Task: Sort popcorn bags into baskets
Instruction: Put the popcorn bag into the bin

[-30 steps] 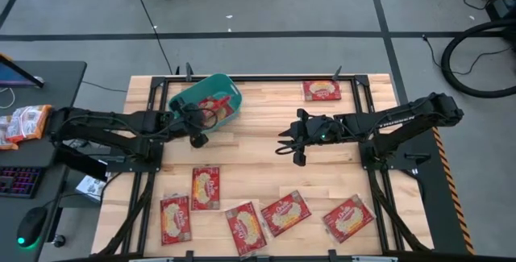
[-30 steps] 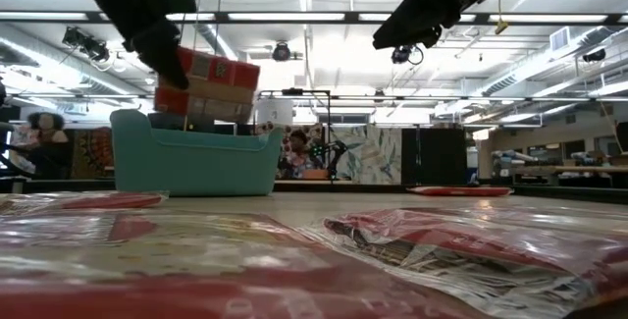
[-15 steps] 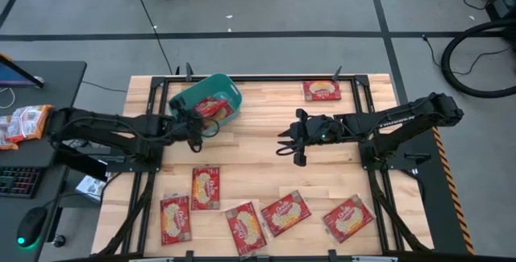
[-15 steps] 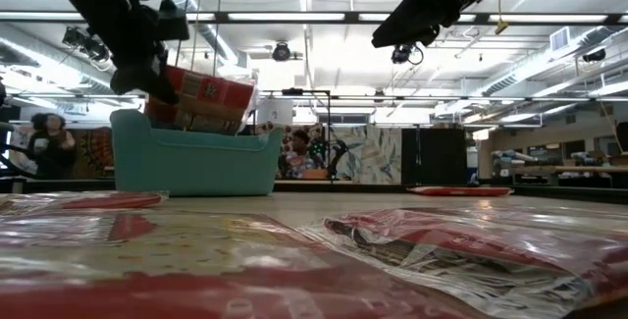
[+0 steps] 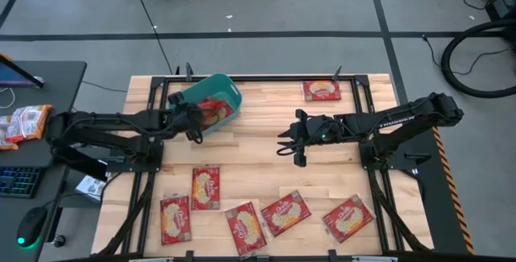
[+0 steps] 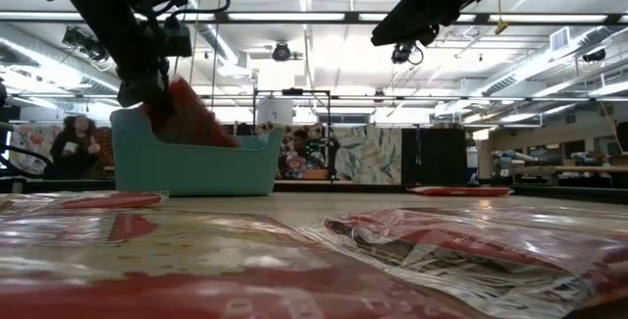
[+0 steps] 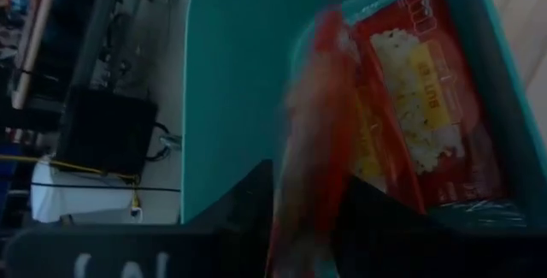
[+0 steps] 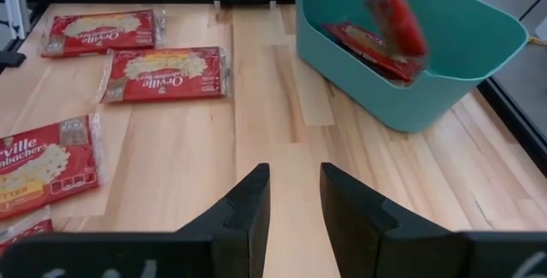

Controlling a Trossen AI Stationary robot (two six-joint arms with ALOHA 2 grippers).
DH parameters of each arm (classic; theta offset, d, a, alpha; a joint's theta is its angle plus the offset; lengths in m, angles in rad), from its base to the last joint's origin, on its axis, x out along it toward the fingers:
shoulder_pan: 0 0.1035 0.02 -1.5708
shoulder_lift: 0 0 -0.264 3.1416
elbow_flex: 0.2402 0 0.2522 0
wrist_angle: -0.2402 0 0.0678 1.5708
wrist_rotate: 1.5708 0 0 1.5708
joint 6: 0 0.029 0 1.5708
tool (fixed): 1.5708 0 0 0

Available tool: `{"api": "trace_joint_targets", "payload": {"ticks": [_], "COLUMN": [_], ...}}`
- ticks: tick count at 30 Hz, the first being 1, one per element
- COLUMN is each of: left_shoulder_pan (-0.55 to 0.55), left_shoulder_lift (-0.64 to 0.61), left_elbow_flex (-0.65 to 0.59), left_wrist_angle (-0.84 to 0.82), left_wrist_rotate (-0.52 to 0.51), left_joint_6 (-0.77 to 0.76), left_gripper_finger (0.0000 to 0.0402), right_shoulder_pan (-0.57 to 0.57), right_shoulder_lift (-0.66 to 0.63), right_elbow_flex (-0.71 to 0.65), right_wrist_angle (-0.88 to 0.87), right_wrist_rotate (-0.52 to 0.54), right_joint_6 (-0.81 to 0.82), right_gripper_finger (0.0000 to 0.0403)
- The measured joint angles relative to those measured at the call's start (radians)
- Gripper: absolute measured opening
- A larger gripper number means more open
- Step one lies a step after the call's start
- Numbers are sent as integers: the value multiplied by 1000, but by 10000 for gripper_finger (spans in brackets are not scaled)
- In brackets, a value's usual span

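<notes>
Six popcorn bags point(image 5: 205, 188) lie flat on the bench point(image 5: 258, 145); one drops into the basket point(image 5: 205, 99) at 11 o'clock under the left gripper point(image 5: 193, 125), fingers unclear. Right gripper point(image 5: 292, 143) waits mid-bench, open, empty. Bags look light, floppy, slippery film: pinch an edge seam.
</notes>
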Motion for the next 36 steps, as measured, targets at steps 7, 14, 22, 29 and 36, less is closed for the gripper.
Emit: {"api": "trace_joint_targets", "payload": {"ticks": [7, 14, 22, 29, 36], "left_shoulder_pan": [21, 21, 35, 37, 37], "left_shoulder_lift": [0, 0, 0, 0, 0], "left_elbow_flex": [0, 0, 24, 109, 148], "left_wrist_angle": [1, -16, -97, -230, -360], "left_wrist_rotate": [154, 250, 236, 255, 387], "left_joint_6": [-14, -89, -226, -388, -537], "left_gripper_finger": [158, 172, 165, 164, 164], "right_shoulder_pan": [1, 1, 1, 1, 3], "right_shoulder_lift": [1, 6, 6, 6, 6], "right_elbow_flex": [0, 0, 0, 0, 0], "right_wrist_angle": [0, -1, -1, -1, -1], "right_wrist_rotate": [-2, -2, -2, -2, -2], "right_joint_6": [1, -6, -8, 0, 18], "right_gripper_finger": [110, 110, 110, 110, 110]}}
